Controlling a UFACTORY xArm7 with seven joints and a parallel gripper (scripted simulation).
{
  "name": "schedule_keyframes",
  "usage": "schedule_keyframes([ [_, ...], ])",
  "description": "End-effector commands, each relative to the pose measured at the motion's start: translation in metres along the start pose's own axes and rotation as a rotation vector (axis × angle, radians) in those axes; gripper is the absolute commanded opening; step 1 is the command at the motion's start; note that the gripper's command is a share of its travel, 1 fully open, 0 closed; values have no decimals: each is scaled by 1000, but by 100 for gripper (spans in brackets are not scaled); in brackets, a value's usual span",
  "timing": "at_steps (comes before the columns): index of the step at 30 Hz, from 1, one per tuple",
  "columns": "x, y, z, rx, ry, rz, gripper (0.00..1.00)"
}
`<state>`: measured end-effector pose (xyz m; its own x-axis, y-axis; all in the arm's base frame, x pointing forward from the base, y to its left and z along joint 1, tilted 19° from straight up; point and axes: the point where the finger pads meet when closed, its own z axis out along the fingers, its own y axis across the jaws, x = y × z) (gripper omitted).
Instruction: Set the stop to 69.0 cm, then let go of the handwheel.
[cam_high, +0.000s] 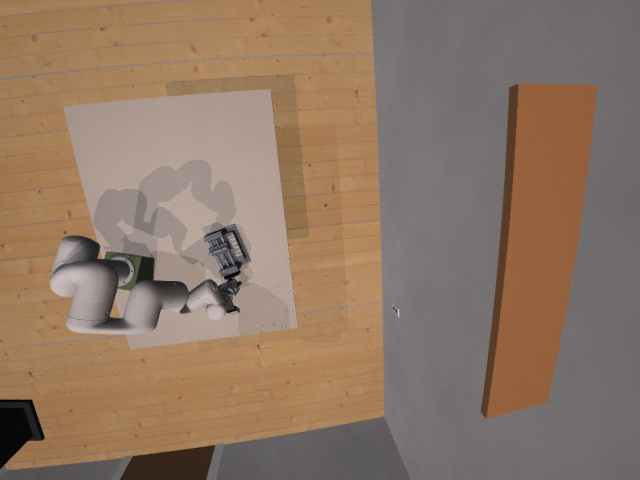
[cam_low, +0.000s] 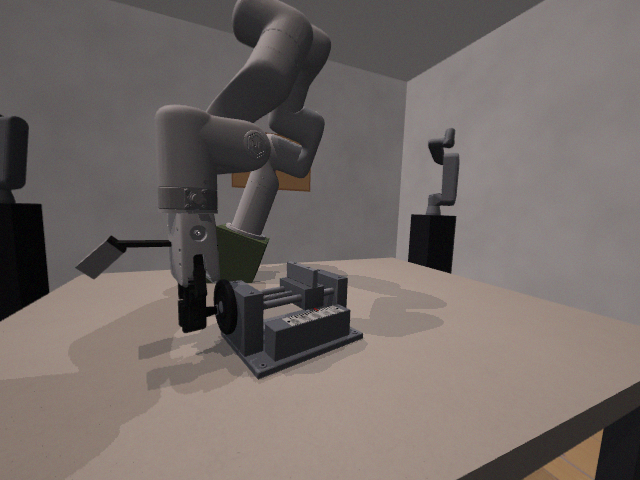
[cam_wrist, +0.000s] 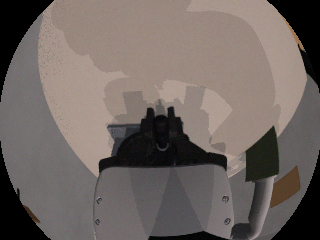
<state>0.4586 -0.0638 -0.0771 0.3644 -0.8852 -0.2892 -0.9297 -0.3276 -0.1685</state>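
Observation:
A grey stop fixture (cam_low: 297, 320) stands on the table, with a base plate, two guide rods, a sliding stop block (cam_low: 305, 281) and a scale strip with a red mark (cam_low: 315, 310) on its front. A black handwheel (cam_low: 224, 308) sits at its left end, with a small crank handle (cam_low: 208, 310) sticking out to the left. My gripper (cam_low: 193, 312) points down and is shut on that crank handle, at the wheel's lower left. From above, the fixture (cam_high: 228, 252) lies just beyond the gripper (cam_high: 230, 289). In the wrist view the handle shows between the dark fingers.
The arm's green base block (cam_low: 240, 253) stands behind the fixture. A flat grey camera plate (cam_low: 98, 256) juts out left of the wrist. Two dark pedestals stand off the table at the left (cam_low: 20, 253) and the far right (cam_low: 431, 240).

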Motion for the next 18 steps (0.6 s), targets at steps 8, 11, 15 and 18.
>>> schedule_keyframes([
  [8, 1, 1, -22, 2, 2, 1, 6],
  [11, 1, 0, -24, 2, 2, 1, 6],
  [15, 1, -4, -31, 2, 2, 1, 6],
  [18, 1, -9, -36, 2, 2, 1, 6],
])
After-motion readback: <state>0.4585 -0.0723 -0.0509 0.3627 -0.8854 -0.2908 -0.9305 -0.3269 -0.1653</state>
